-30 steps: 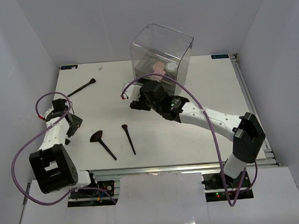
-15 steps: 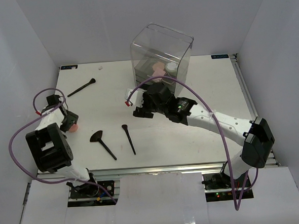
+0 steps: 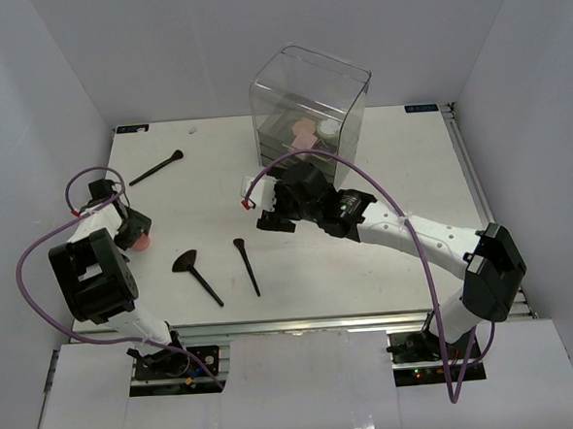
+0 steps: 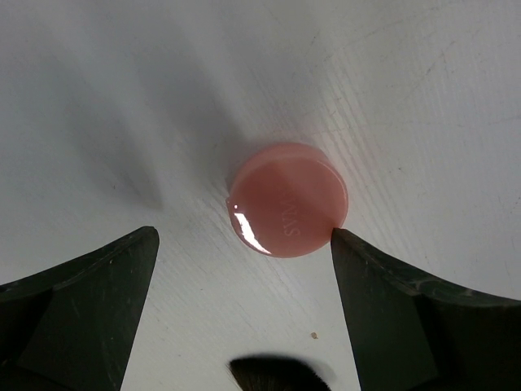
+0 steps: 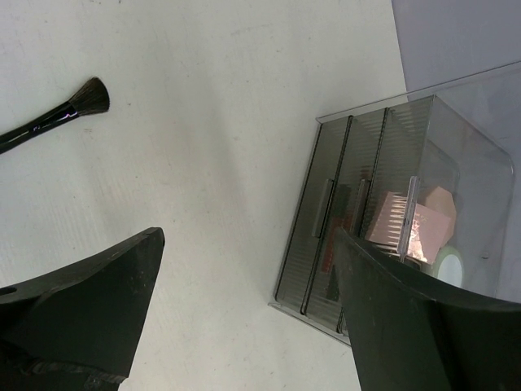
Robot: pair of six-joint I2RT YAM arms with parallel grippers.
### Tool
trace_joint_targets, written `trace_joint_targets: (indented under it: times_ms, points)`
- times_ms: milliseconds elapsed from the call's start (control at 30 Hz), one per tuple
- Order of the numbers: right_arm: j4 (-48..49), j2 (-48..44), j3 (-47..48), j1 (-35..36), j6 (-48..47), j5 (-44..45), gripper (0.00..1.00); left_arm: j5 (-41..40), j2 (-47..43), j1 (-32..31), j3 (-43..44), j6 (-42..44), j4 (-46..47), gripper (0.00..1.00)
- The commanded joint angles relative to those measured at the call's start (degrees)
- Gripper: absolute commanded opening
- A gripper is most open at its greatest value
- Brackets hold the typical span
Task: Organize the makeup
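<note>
Pink round compact (image 4: 289, 199) lay flat on the worktop (image 4: 423, 98) inside my wide-open left pincer (image 4: 242, 236), which gripped nothing. My right pincer (image 5: 250, 235) gaped empty too, the drawer box (image 5: 326, 212) just ahead of it.

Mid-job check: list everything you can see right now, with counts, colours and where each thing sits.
Brushes: three, black; far brush at the table's far left, fan brush and slim brush near the front.
Pink round compact: one, pink, at the table's left edge.
Clear box: one, with dark drawers, far middle of the table.
Pink pieces: pink, inside the box; their number is unclear.
White round jar: one, inside the box beside them.
Table: one, white.
Left gripper: open, fingers either side of the compact.
Right gripper: open, empty, in front of the drawers.
</note>
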Motion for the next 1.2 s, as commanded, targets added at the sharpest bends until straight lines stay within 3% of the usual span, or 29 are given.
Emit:
trace_joint_targets:
  times_ms: [0, 533, 633, 800, 867, 1033, 1167]
  points:
    - [1.11, -0.48, -0.01, -0.09, 0.20, -0.72, 0.90, 2.41, -2.01, 0.23, 2.11, 1.15, 1.16, 0.98]
    - [1.11, 0.81, -0.23, 0.07, -0.06, -1.03, 0.90, 0.11, 6.39, 0.14, 6.26, 1.10, -2.10, 0.98]
    - [1.11, 0.96, -0.23, 0.00, 0.01, -0.96, 0.90, 1.16, 6.84, 0.14, 6.31, 1.34, -2.10, 0.85]
    - [1.11, 1.49, -0.31, 0.08, -0.48, -0.52, 0.90, 4.49, 5.42, 0.14, 5.85, 2.22, -1.26, 0.42]
    - [1.24, 1.90, -0.45, 0.00, -1.10, -0.08, 0.90, 6.41, 3.84, 0.14, 4.93, 2.65, -0.62, 0.30]
    - [3.08, 3.85, -0.72, -0.41, -7.72, 3.44, 0.91, 19.88, -2.88, 0.04, 1.31, 3.92, 3.68, 0.18]
    - [5.97, 9.32, 2.49, -0.60, -14.65, 12.95, 0.90, 30.48, -8.44, -1.41, -3.30, 4.59, 8.67, 0.12]
